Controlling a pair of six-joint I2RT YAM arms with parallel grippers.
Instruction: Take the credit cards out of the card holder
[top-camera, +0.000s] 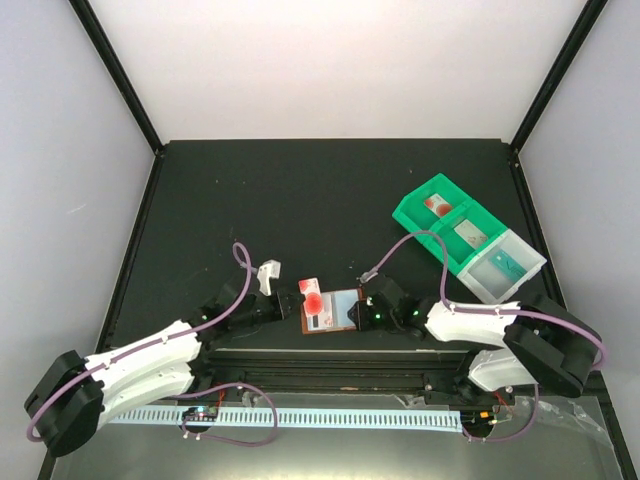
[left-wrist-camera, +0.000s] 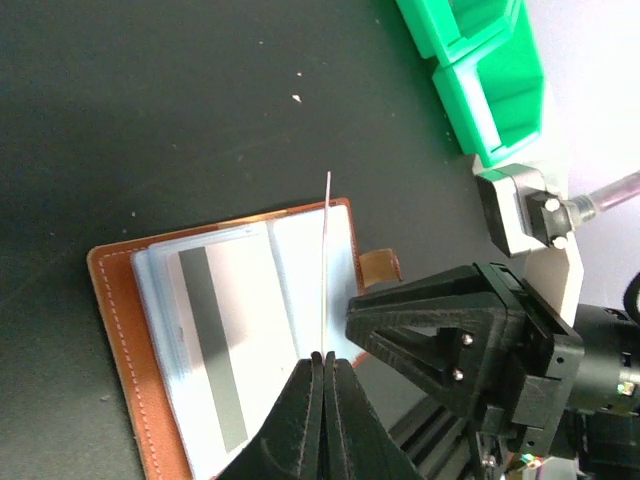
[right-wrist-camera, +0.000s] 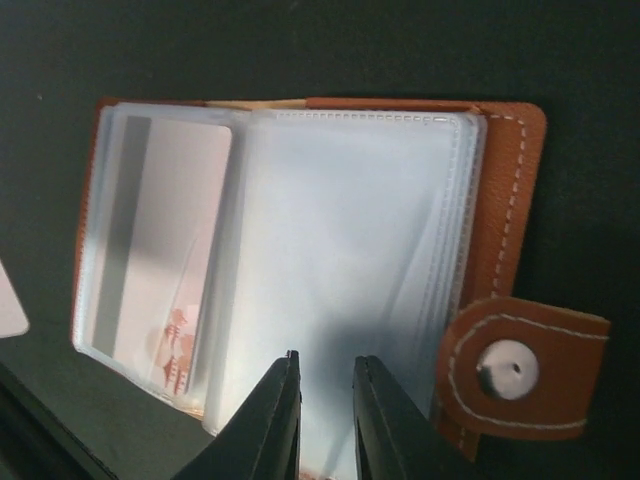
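Leather card holder (right-wrist-camera: 300, 230) open under ajar R tool (right-wrist-camera: 325, 368); L tool (left-wrist-camera: 322, 358) pinches card (top-camera: 313, 299).

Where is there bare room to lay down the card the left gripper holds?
The black tabletop is bare from the brown leather card holder back to the far wall, bordered on the right by the green plastic compartment tray. Crowded: the near centre, where the left gripper, its white red-blotted card and the right gripper meet over the holder.
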